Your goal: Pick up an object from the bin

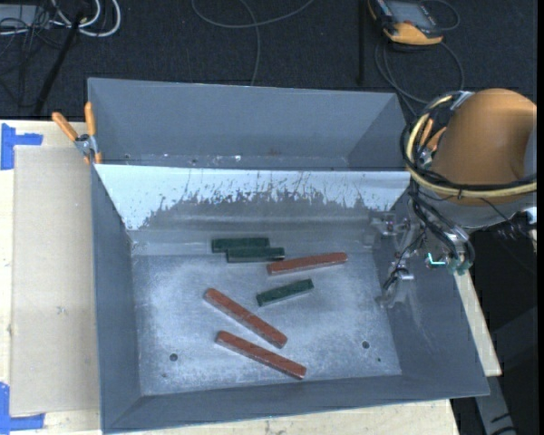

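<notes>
Claw positioned low at right end of bin, over bare floor and close to right wall. Mounted under wrist with orange cover; cables looped round left side of cover. Claw state: cannot tell whether spread or pressed together, metal parts overlapping from this angle. Six slim bars lying flat on bin floor, all left of claw and apart from it. Nearest to claw: top red bar, red-brown, almost level across floor, right end pointing toward claw. Just below and left of it: lone green bar, dark green, short, slightly tilted, near top red bar without contact. Further left, near back slope: back green bar and front green bar, dark green, side by side, touching or nearly so; front one offset to right, its right end just beside left end of top red bar. Toward front of bin: mid red bar, long, slanting down to right, and low red bar, same slant, lying in front of it and apart. Both well apart from claw. Floor speckled with pale scuff marks; back slope streaked likewise.
</notes>
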### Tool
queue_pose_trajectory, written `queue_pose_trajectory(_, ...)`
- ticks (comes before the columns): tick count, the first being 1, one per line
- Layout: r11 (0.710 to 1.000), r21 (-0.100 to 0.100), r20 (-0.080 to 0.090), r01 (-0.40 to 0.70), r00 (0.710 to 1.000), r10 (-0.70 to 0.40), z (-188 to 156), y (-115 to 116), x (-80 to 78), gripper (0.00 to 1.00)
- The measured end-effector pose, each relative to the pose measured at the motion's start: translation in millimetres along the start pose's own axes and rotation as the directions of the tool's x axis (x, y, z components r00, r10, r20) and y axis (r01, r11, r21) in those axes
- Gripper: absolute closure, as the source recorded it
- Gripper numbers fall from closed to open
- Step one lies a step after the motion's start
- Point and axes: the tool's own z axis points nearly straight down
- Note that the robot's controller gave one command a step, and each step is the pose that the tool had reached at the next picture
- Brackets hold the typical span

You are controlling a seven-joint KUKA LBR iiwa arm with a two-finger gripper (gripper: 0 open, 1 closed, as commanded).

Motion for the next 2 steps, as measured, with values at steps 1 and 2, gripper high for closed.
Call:
queue_pose_trajectory(1,0.997,-0.002,0.003,-0.075,0.997,0.075,59,36,-20.0,0.0)
queue_pose_trajectory(2,0.998,0.001,0.003,-0.055,0.998,0.055,140,12,-48.5,0.0)
